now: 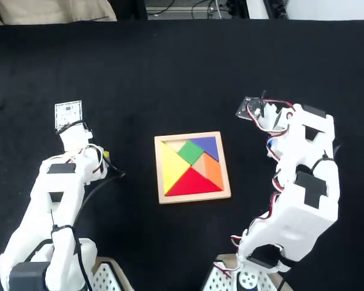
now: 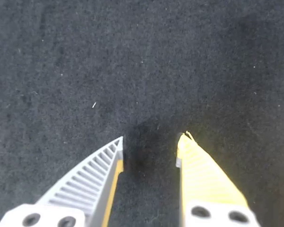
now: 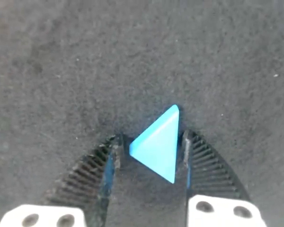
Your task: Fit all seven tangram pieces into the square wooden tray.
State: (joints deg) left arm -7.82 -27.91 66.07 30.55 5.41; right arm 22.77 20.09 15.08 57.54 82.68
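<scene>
Right wrist view, fingers [image 3: 204,165] flanking blue triangle [image 3: 157,144]

The tabletop [image 1: 170,73] is covered in black cloth, matt and slightly fuzzy, with pale specks of lint caught in its nap under both grippers. The left gripper [image 2: 151,138] is moulded plastic with ribbed faces, white on one side and yellow on the other. The right gripper [image 3: 150,138] has dark ribbed plastic fingers [image 3: 213,165] on white plastic mounts, and the blue triangle [image 3: 157,144] between them is smooth with a soft satin sheen. The tray [image 1: 195,197] is pale bare wood with a smooth rim, and the pieces [image 1: 191,167] inside it carry flat, even paint.
</scene>
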